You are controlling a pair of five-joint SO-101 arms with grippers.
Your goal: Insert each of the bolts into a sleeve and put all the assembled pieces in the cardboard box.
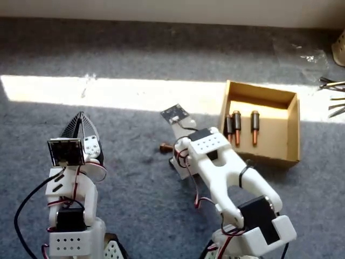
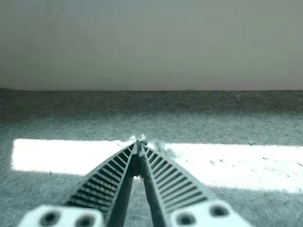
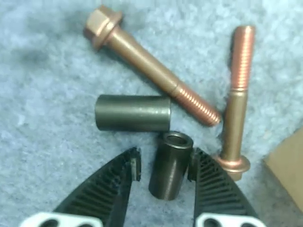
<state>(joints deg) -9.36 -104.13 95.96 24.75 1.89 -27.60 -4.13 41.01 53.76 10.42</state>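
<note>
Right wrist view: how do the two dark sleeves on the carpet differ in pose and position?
The near sleeve sits between the fingers of the open right gripper; the far sleeve lies beyond the fingertips. The near sleeve runs roughly along the gripper's line, its open end showing; the far sleeve lies crosswise to it, seen side on. Both are dark, plain cylinders.

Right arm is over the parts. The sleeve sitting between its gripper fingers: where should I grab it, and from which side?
Take the sleeve across its round barrel, about mid-length, coming down from above. The right gripper is open and straddles it, so closing there should work. Leave the open end, which faces the second sleeve, free for a bolt.
</note>
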